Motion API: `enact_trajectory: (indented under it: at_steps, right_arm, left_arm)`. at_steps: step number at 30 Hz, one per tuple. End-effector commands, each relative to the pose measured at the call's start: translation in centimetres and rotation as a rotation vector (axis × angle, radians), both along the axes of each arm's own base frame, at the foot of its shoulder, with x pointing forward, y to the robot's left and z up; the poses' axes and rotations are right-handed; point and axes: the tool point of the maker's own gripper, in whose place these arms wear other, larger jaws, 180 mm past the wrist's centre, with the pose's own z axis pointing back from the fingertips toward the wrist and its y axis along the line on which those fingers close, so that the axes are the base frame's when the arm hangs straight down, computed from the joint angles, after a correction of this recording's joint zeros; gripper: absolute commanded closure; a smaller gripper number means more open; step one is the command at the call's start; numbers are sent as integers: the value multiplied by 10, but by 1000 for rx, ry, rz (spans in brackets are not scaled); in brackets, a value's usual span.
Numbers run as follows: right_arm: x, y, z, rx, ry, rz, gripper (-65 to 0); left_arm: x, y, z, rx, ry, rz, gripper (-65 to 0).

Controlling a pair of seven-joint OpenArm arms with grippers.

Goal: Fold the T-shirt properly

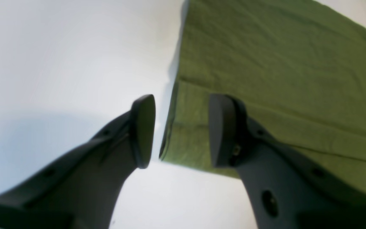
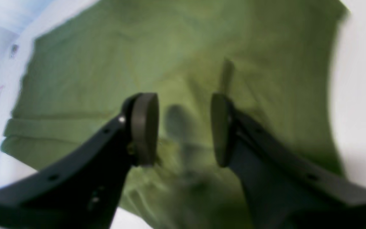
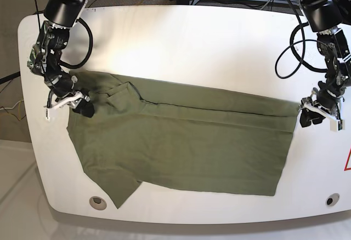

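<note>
Plain olive-green T-shirt (image 3: 186, 141), lying flat on the white table, spread lengthwise from 9 to 3 o'clock, top strip folded over along its length, one short sleeve pointing toward 7 o'clock, lightly creased

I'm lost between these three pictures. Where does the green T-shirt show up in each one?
Left wrist: the T-shirt fills the right side, its corner between the open left pincer tips.
Right wrist: it fills most of the picture, blurred, beneath the open right pincer.
Base: spread across the middle of the white table.
Shared landmark: the white table around the shirt.
</note>
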Motion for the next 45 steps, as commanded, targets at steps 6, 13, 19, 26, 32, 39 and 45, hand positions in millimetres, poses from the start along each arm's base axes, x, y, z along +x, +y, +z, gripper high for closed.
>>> enact_trajectory:
  at_steps: [6,13,19,26,32,39,45]
  right_arm:
    - [10,-20,24,-17,-59,-23,-319]
    - [0,-27,25,-35,-57,-35,-337]
    - [-13,-12,24,-77,-65,5,-342]
    - [-20,-9,27,-97,-72,19,-334]
    - [-27,-16,18,-91,-48,-3,-329]
    - [-29,-26,16,-86,-42,-35,-334]
    - [-29,-36,19,-87,-51,-66,-336]
  left_arm:
    - [10,1,24,11,-74,-24,-306]
    - [9,-5,35,18,-100,-49,-330]
    - [-1,-11,46,43,-116,-73,-347]
    - [-6,-8,38,28,-96,-68,-345]
    - [-10,-3,15,-40,-52,-45,-345]
    - [-17,2,-7,-94,-4,-9,-348]
    - [-21,4,-16,-113,11,9,-349]
